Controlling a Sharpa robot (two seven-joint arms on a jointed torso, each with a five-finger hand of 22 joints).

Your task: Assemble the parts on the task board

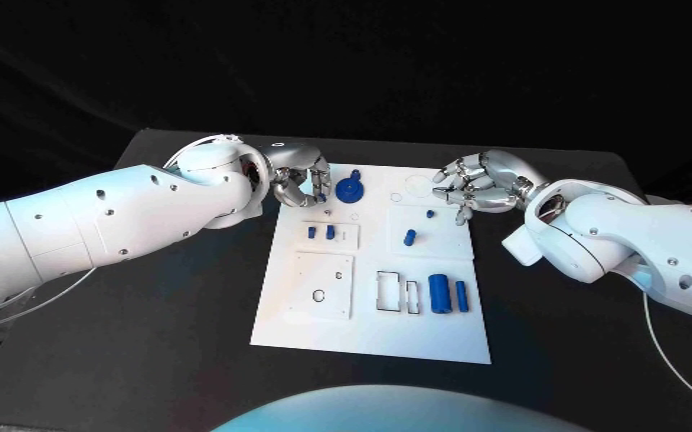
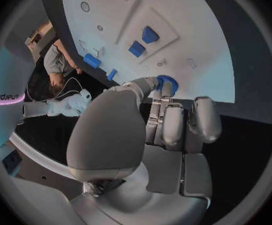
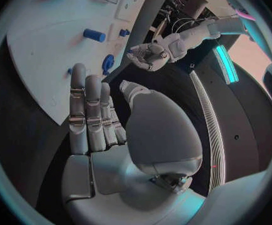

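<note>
Reaching both hands to the task board's [image 1: 289, 332] far edge, we hold a small blue part beside the blue gear [image 1: 351, 190] with our left hand [image 1: 299, 182], its fingers curled loosely, while our right hand [image 1: 480, 184] hovers empty and half-curled.

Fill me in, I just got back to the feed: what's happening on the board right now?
The left hand is at the far left corner of the task board, its fingers holding a small blue part beside the blue gear there. The right hand hovers over the far right edge holding nothing, fingers loosely curled. Other blue parts lie on the board untouched, including two cylinders near the front and a small piece mid-board.
</note>
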